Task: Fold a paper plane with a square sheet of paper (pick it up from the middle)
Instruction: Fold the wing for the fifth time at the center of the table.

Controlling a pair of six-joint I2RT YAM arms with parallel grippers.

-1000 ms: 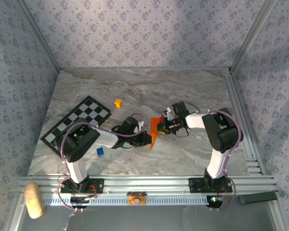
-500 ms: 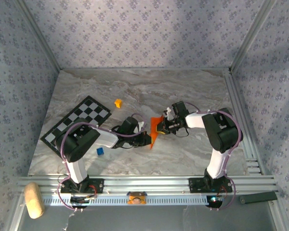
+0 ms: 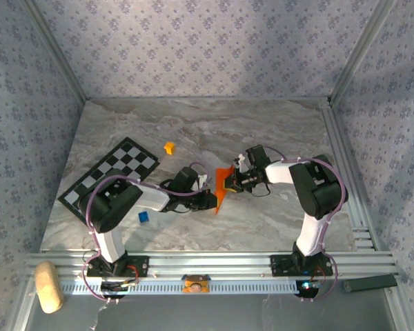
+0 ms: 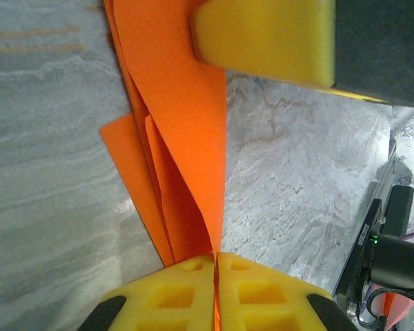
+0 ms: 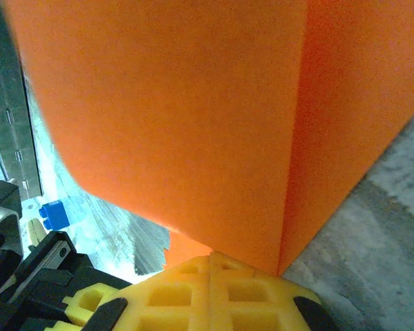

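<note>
Nothing moved: your left gripper and right gripper stay clamped on the orange paper.
Its folds run off-frame up close.

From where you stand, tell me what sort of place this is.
Probably an enclosed robot test cell: patterned panels wall in a marble-look table, aluminium rails edge it, and a checkered board lies on it.
</note>
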